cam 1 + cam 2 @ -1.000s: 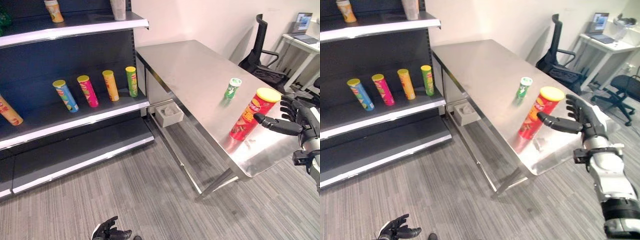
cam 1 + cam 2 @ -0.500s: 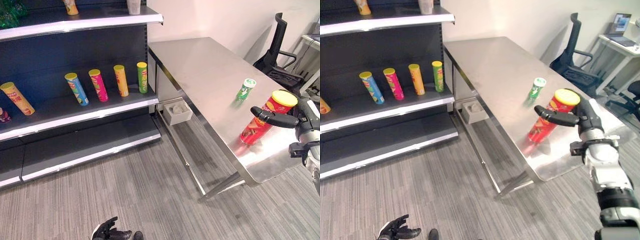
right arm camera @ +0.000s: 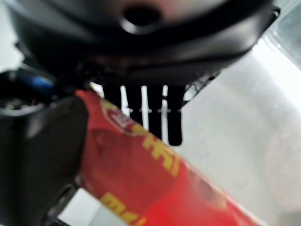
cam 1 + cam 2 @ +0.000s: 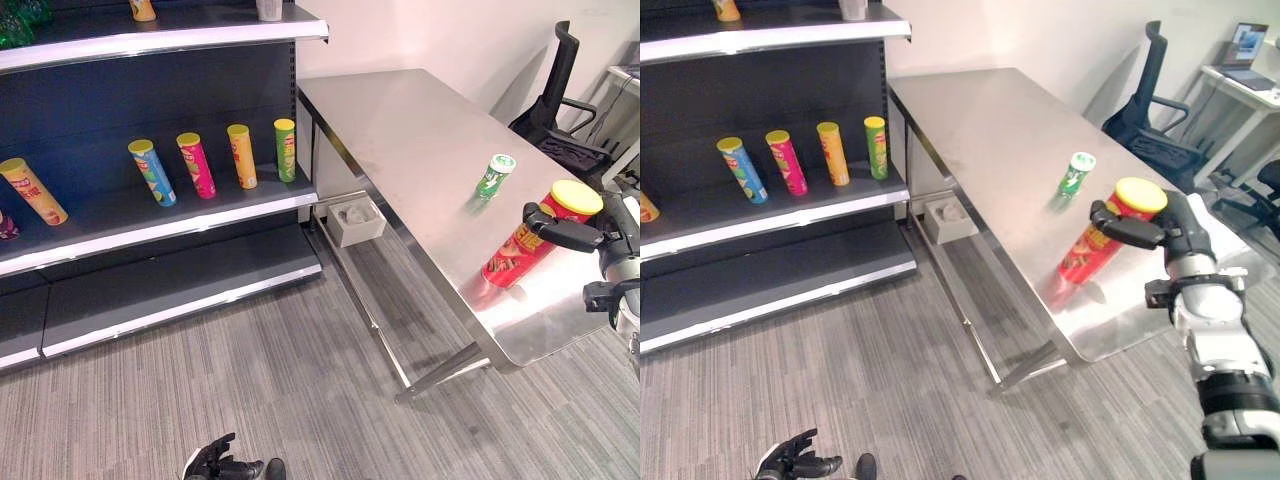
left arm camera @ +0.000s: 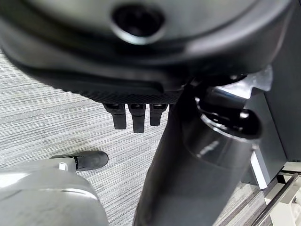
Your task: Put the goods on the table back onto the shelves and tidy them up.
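A tall red can (image 4: 522, 248) with a yellow lid stands near the front right corner of the steel table (image 4: 420, 130). My right hand (image 4: 1185, 232) is around its upper part: the thumb lies across the front and the fingers (image 3: 160, 117) reach straight past the red can (image 3: 155, 179) on its far side. A small green can (image 4: 493, 175) stands a little further back on the table. My left hand (image 4: 215, 462) hangs low over the carpet, fingers relaxed and holding nothing.
The dark shelf unit (image 4: 150, 228) holds a row of blue (image 4: 152, 172), pink (image 4: 196, 165), orange (image 4: 241, 156) and green (image 4: 285, 150) cans. A white box (image 4: 355, 220) stands under the table. An office chair (image 4: 560, 100) stands behind it.
My right hand has moved in on the red can, and its thumb now lies against the can's front instead of standing off it. The camera has shifted slightly.
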